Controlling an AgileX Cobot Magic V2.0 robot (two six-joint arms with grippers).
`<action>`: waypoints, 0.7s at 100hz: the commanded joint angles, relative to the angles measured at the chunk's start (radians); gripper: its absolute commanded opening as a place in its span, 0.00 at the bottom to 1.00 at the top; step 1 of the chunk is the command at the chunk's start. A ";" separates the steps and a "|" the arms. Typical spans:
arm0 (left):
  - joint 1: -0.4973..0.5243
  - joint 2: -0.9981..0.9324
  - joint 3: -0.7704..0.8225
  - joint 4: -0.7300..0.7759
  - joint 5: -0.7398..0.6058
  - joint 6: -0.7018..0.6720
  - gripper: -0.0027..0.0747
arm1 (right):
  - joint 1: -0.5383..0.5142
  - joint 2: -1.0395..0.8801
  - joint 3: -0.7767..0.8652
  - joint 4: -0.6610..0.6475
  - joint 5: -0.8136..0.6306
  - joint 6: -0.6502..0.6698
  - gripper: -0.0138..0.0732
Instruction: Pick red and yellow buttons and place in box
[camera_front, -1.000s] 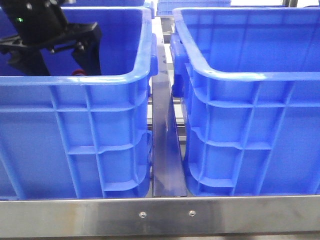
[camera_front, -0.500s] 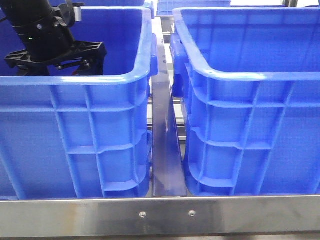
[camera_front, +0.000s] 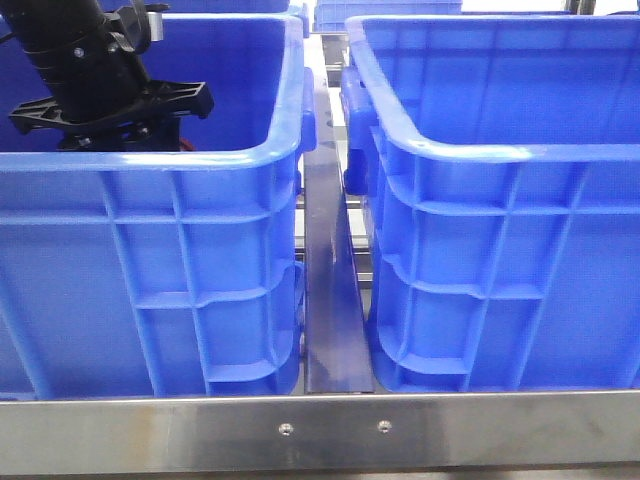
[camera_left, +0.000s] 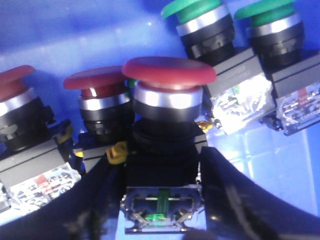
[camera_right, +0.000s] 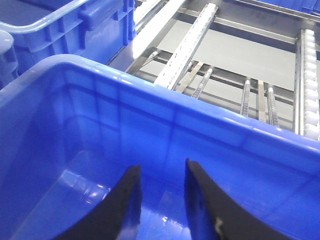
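A red button (camera_left: 167, 75) with a wide mushroom cap and black body sits among others inside the left blue crate (camera_front: 150, 160). My left gripper (camera_left: 162, 156) is down in that crate, its two black fingers pressed against both sides of the button's body. From the front, the left gripper (camera_front: 120, 125) shows only above the crate's near rim, which hides its fingertips. No yellow button is in view. My right gripper (camera_right: 161, 166) hangs open and empty over the inside of the right blue box (camera_front: 500, 155).
More red buttons (camera_left: 97, 82) and two green ones (camera_left: 200, 10) crowd close behind the held one. A narrow metal rail (camera_front: 335, 300) runs between the crates, with a steel bar (camera_front: 330, 430) along the front. Roller tracks (camera_right: 187, 47) lie beyond the right box.
My left gripper has dropped lower into the left crate; its fingers have closed in and sunk out of sight behind the near rim. The crates have not moved.
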 joint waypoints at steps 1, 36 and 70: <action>0.002 -0.068 -0.032 -0.009 -0.037 -0.008 0.13 | -0.006 -0.031 -0.024 0.078 0.035 0.004 0.44; -0.015 -0.328 0.047 -0.252 -0.076 0.303 0.13 | -0.006 -0.045 -0.025 0.078 0.165 0.170 0.46; -0.108 -0.435 0.095 -0.609 -0.040 0.639 0.13 | -0.003 -0.052 -0.033 0.078 0.566 0.628 0.78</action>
